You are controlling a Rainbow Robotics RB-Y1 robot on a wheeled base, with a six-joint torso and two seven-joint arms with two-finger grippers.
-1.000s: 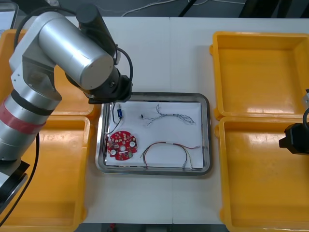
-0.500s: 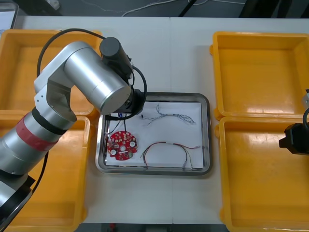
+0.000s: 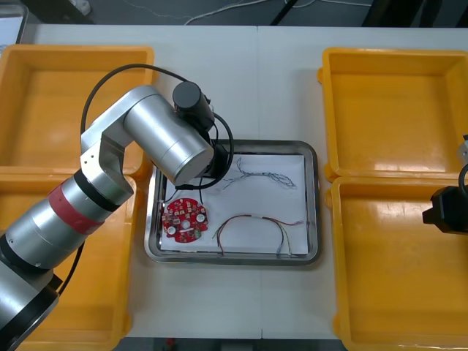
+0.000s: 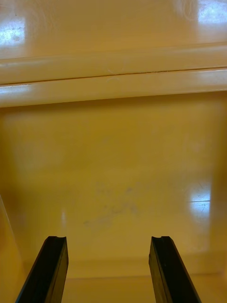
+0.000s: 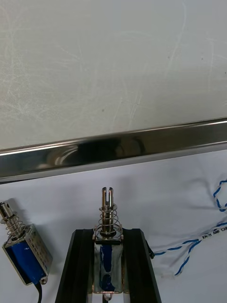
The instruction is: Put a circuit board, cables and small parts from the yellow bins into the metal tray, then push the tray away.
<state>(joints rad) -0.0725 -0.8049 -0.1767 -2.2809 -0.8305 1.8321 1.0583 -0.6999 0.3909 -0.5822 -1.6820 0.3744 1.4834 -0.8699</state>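
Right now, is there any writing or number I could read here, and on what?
Only some text is readable.
Blue and white cable: tiny print on its white wire, partly readable, starting "KN/H".
Red circuit board: markings too small to read.
Small metal part held in the left gripper: no writing seen.

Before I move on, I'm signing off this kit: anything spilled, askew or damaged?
Nothing stands out. The circuit board and both cables lie inside the metal tray; the left gripper holds a small metal part beside a second part there. The right gripper is parked over a yellow bin.
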